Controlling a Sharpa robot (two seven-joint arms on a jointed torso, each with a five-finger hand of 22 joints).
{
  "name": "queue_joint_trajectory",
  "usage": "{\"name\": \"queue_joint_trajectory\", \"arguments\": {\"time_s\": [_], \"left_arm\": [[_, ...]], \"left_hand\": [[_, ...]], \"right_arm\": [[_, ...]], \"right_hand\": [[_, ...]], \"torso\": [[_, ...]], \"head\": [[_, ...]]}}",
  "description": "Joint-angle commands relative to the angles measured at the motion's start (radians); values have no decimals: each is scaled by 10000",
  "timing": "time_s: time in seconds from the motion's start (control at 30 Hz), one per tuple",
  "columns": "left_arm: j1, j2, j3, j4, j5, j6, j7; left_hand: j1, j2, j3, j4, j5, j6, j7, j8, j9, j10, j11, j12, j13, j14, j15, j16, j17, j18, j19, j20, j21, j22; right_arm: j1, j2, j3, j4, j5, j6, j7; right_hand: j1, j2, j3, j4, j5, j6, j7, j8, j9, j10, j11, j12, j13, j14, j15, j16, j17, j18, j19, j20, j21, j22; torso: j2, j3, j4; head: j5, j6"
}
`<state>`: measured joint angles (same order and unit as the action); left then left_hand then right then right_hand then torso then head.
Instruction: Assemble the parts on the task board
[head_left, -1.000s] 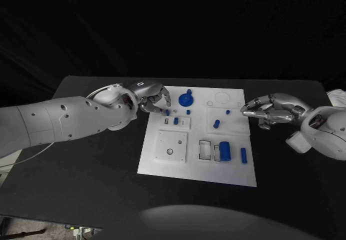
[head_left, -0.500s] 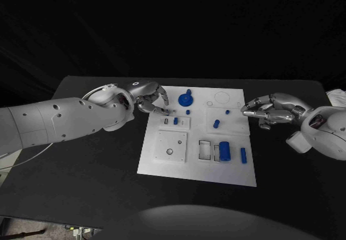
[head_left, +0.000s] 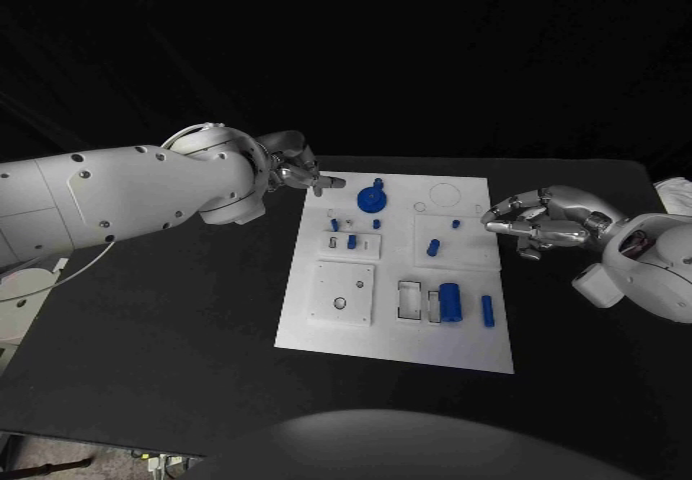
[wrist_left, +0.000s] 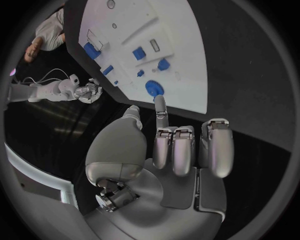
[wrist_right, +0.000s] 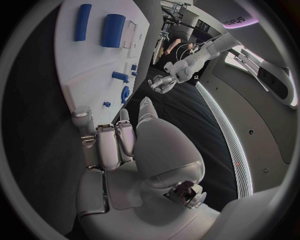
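Note:
The white task board (head_left: 397, 270) lies mid-table with blue parts on it: a round knobbed piece (head_left: 372, 199), small pegs (head_left: 335, 224), a cylinder (head_left: 450, 301) and a bar (head_left: 488, 311). My left hand (head_left: 296, 170) hovers off the board's far left corner. Most of its fingers (wrist_left: 175, 150) are curled in and one points at the round piece (wrist_left: 154, 88); it holds nothing. My right hand (head_left: 545, 222) hangs beside the board's right edge, fingers (wrist_right: 109, 145) curled, with nothing in it. The cylinder (wrist_right: 114, 30) and bar (wrist_right: 82, 22) lie nearer me than it.
A raised white square plate (head_left: 343, 293) and a slotted frame (head_left: 411, 298) sit on the board's near half. Black tabletop (head_left: 188, 330) surrounds the board. My big white left arm (head_left: 130, 205) reaches over the table's left side.
My left hand has lifted off the board's far left part and drawn back past its corner, leaving a small blue peg in plain sight there. The right hand has stayed put.

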<state>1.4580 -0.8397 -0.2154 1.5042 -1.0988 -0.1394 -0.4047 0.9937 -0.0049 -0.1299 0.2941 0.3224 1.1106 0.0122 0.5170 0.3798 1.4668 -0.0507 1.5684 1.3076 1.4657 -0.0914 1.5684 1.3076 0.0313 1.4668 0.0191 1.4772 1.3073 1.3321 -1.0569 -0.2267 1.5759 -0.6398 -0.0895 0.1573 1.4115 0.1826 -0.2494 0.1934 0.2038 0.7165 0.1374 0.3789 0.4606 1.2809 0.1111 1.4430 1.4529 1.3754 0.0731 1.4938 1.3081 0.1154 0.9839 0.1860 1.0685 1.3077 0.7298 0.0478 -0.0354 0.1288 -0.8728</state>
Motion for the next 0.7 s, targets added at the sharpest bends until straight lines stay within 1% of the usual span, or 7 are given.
{"name": "queue_joint_trajectory", "arguments": {"time_s": [0.03,0.13,0.27,0.37,0.5,0.6,0.7], "left_arm": [[89,271,-8,-192,2161,3073,-3401],[145,610,-8,-559,2522,3532,-3940],[175,999,-7,-1086,2953,3860,-4283],[183,1195,-8,-1389,3396,4018,-4389],[185,1431,-11,-1715,4021,3960,-4426],[183,1529,-14,-1803,4260,3795,-4408],[179,1603,-17,-1829,4412,3567,-4371]], "left_hand": [[-117,55,-109,0,151,-69,45,-262,8,1040,1,24,2632,1051,-43,24,2632,-53,525,-34,-98,2285],[-193,166,-185,-1,353,-6,59,-446,25,1040,14,24,2632,1051,-38,24,2632,-54,538,-20,-95,2285],[-359,386,-318,-5,725,258,19,-695,60,1040,-27,24,2632,1051,-74,24,2632,-67,590,-46,-43,2300],[-430,500,-374,-7,824,274,34,-881,37,1040,-24,24,2632,1051,-81,24,2632,-67,599,-56,-49,2297],[-348,608,-448,-20,1157,263,89,-1267,-24,1040,24,24,2632,1051,-48,24,2632,-57,586,-36,-109,2278],[-205,622,-471,-30,1332,259,124,-1473,-49,1040,50,24,2632,1051,-21,24,2632,-49,574,-14,-150,2266],[-37,631,-485,-33,1493,226,165,-1685,-71,1040,90,24,2632,1051,13,24,2632,-31,540,17,-235,2241]], "right_arm": [[20,32,1,32,29,-13,44],[30,55,1,35,35,-4,41],[36,76,1,48,48,8,14],[40,74,1,61,53,1,2],[44,69,2,67,59,-3,-10],[45,74,2,66,76,4,-15],[46,81,2,62,92,19,-27]], "right_hand": [[5,89,-3,61,50,57,-8,-39,-12,-41,-32,-47,-180,-74,1,-65,1566,101,-65,-20,-35,935],[-6,106,-3,74,66,57,-10,-44,-16,-45,-31,-50,-183,-72,2,-64,1567,100,-62,-19,-34,937],[-9,116,-1,79,80,57,-11,-47,-19,-57,-31,-55,-189,-80,2,-67,1563,101,-69,-19,-42,935],[-10,121,0,81,85,57,-11,-48,-20,-61,-31,-57,-191,-83,2,-68,1561,102,-73,-19,-45,934],[-7,133,4,84,104,56,-15,-53,-23,-76,-30,-65,-199,-104,3,-77,1551,106,-98,-19,-68,928],[-7,133,4,84,104,56,-15,-53,-23,-76,-30,-65,-199,-104,3,-77,1551,106,-98,-19,-68,928],[-3,140,8,83,115,54,-18,-56,-25,-85,-30,-69,-203,-106,4,-78,1549,108,-109,-18,-79,925]], "torso": [[0,-3,-3],[16,-31,12],[5,-16,-25],[6,-8,-9],[8,-18,12],[10,-25,11],[-5,-19,15]], "head": [[5,2],[-35,2],[0,2],[-8,2],[-25,2],[-10,2],[4,2]]}}
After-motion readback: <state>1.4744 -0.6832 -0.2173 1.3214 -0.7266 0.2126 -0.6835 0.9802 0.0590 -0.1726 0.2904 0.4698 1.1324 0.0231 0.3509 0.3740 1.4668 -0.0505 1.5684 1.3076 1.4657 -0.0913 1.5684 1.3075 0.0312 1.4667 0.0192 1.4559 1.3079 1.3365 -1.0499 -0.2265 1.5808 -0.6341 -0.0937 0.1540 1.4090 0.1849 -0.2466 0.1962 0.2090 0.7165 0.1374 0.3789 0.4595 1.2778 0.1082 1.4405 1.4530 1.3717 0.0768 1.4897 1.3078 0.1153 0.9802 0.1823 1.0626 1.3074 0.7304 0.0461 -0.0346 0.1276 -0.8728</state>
